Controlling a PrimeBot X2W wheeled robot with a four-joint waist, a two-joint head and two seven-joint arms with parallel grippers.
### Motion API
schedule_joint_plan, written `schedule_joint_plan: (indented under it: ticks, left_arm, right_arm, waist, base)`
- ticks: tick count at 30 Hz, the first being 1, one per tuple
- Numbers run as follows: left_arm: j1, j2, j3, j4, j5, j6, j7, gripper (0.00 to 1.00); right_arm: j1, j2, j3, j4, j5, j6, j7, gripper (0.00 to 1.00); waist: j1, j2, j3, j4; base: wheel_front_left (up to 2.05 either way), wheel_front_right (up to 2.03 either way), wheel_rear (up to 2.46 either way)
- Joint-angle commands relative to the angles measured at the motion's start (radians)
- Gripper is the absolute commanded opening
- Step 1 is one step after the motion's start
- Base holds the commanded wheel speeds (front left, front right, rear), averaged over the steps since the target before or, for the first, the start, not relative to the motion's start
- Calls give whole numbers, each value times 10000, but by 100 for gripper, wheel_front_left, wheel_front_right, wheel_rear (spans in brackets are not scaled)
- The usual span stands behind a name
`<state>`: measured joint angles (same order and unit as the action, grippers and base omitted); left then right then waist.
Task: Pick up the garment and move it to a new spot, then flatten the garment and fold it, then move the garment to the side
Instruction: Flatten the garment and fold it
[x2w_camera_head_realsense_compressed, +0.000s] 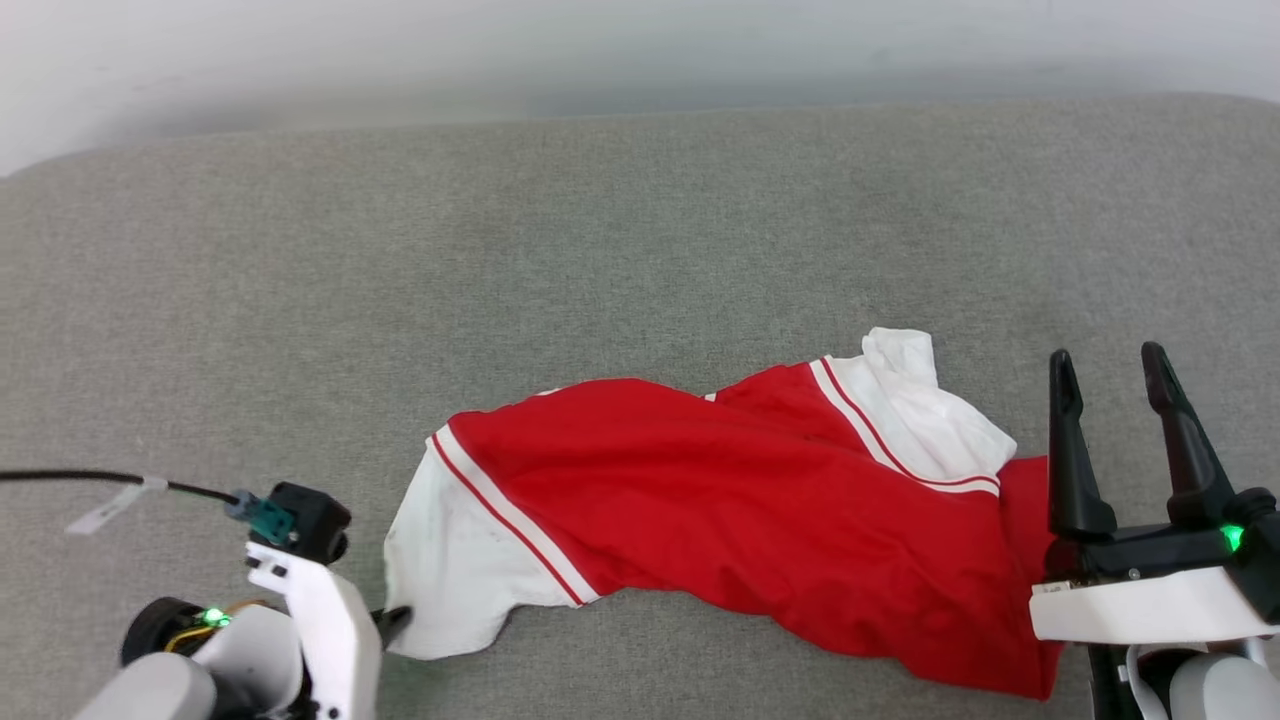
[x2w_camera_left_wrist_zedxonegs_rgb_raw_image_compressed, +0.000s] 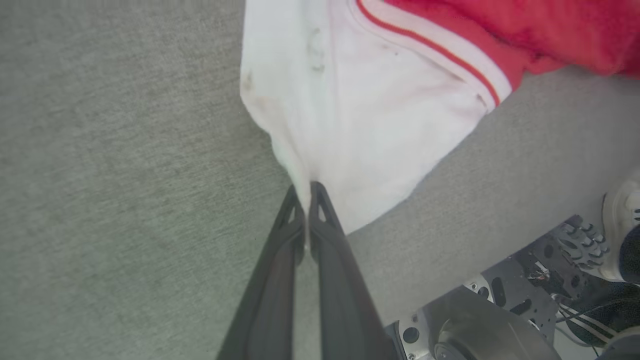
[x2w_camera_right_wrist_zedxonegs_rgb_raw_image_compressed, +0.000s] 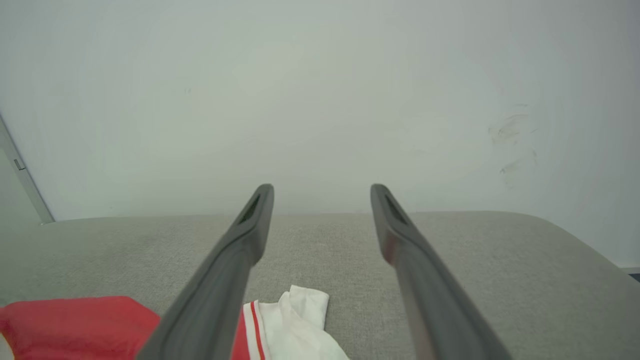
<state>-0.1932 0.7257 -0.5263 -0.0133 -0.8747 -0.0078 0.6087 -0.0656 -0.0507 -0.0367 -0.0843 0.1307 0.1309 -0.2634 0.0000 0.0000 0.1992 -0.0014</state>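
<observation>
Pinching the edge of a white sleeve (x2w_camera_left_wrist_zedxonegs_rgb_raw_image_compressed: 360, 125), the left fingers (x2w_camera_left_wrist_zedxonegs_rgb_raw_image_compressed: 316, 200) are shut tight on the shirt (x2w_camera_head_realsense_compressed: 720, 490). The cloth goes right in between the two tips and is pulled to a small point there. The right fingers (x2w_camera_head_realsense_compressed: 1062, 385) are spread wide and hold nothing. They hang high up, just to the right of the red end of the shirt, and point away, toward the far side of the tabletop (x2w_camera_head_realsense_compressed: 640, 250).

The shirt lies in a long, crumpled heap on the near side of the tabletop, more to the right. One white sleeve is at the left end, by the left fingers. The other white sleeve (x2w_camera_head_realsense_compressed: 925, 405) is bunched up on top near the right end.

I think this is the first step: picking the shirt up so it can go to a new spot. One end is caught, but the shirt is not off the tabletop yet.

Next, the right fingers likely need to tip down and close on the bunched white sleeve to their left. Then both arms can lift together. The cloth is thin and floppy, so a small pinch could slip, and the middle will sag.
</observation>
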Motion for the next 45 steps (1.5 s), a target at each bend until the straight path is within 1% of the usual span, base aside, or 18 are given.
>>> schedule_joint_plan:
  ticks: [1, 3, 6, 8, 12, 14, 16, 18, 20, 23, 25, 28, 29, 31, 33, 35, 38, 45]
  left_arm:
    - [77, -209, 46, -147, 106, 109, -335, 100]
    - [32, -424, 140, -231, 321, 163, -950, 100]
    - [-136, -899, 450, -241, 658, 266, -2262, 100]
    - [-203, -1258, 801, -236, 830, 382, -3360, 100]
    - [-141, -1711, 1346, -268, 1546, 467, -5766, 100]
    - [22, -1804, 1467, -238, 2084, 550, -6885, 100]
    - [161, -1974, 1636, -230, 2513, 774, -7910, 100]
    - [282, -2160, 1761, -315, 2838, 994, -8418, 100]
    - [423, -2336, 1890, -447, 3215, 1162, -8625, 100]
    - [546, -2611, 1961, -664, 3696, 1261, -8731, 100]
    - [527, -2730, 1999, -775, 4012, 1267, -8747, 100]
    - [393, -3027, 2074, -948, 4313, 1104, -8756, 100]
    - [393, -3027, 2074, -948, 4313, 1104, -8756, 100]
    - [293, -3198, 2149, -979, 4476, 967, -8757, 100]
    - [191, -3364, 2199, -979, 4610, 831, -8738, 100]
    - [107, -3550, 2213, -918, 4730, 677, -8739, 100]
    - [-73, -3810, 2256, -807, 4872, 430, -8740, 100]
    - [-388, -4375, 2443, -546, 5133, -95, -8741, 100]
  right_arm:
    - [79, 9, -18, 77, -82, -3, -20, 100]
    - [110, 9, -28, 111, -117, -3, -20, 100]
    - [133, 8, -118, 128, -119, -3, -20, 100]
    - [116, 9, -180, 132, -175, -3, -20, 100]
    - [34, 11, -14, 257, -406, -3, -18, 100]
    - [-153, 10, 206, 333, -764, -3, 307, 100]
    - [-362, -200, 318, 324, -1049, -3, 1020, 100]
    - [-628, -580, 660, 172, -1103, -3, 1927, 100]
    - [-922, -1123, 1110, 118, -821, -3, 3137, 100]
    - [-1590, -2014, 1646, 74, -153, -5, 5418, 100]
    - [-2036, -2552, 2032, 130, 318, -5, 7011, 100]
    - [-2812, -3210, 2520, 329, 1057, -3, 9409, 100]
    - [-2812, -3210, 2520, 329, 1057, -3, 9409, 100]
    - [-3290, -3453, 2828, 498, 1555, -5, 10814, 100]
    - [-3789, -3744, 3038, 674, 1769, -5, 11808, 100]
    - [-4138, -3920, 3166, 990, 1912, -5, 12476, 100]
    - [-4542, -3838, 3015, 1696, 1989, -5, 12959, 100]
    - [-4762, -3779, 3051, 3320, 1603, -5, 12753, 100]
  waist:
    - [0, 0, -68, 69]
    - [0, 0, -120, 109]
    - [0, 0, -214, 169]
    - [0, 0, -295, 210]
    - [0, 0, -437, 264]
    - [0, 0, -503, 279]
    - [0, 0, -529, 315]
    - [0, 0, -499, 399]
    - [0, 0, -426, 501]
    - [0, 0, -245, 645]
    - [0, 0, -70, 755]
    - [0, 0, 236, 982]
    - [0, 0, 236, 982]
    - [0, 0, 464, 1156]
    - [0, 0, 716, 1376]
    - [0, 0, 963, 1610]
    - [0, 0, 1273, 1965]
    - [0, 0, 1721, 2627]
  base:
    - [0, 0, 0]
    - [0, 0, 0]
    - [0, 0, 0]
    - [0, 0, 0]
    - [0, 0, 0]
    - [0, 0, 0]
    - [0, 0, 0]
    - [0, 0, 0]
    - [0, 0, 0]
    - [0, 0, 0]
    - [0, 0, 0]
    - [0, 0, 0]
    - [0, 0, 0]
    - [0, 0, 0]
    - [0, 0, 0]
    - [0, 0, 0]
    - [0, 0, 0]
    - [0, 0, 0]
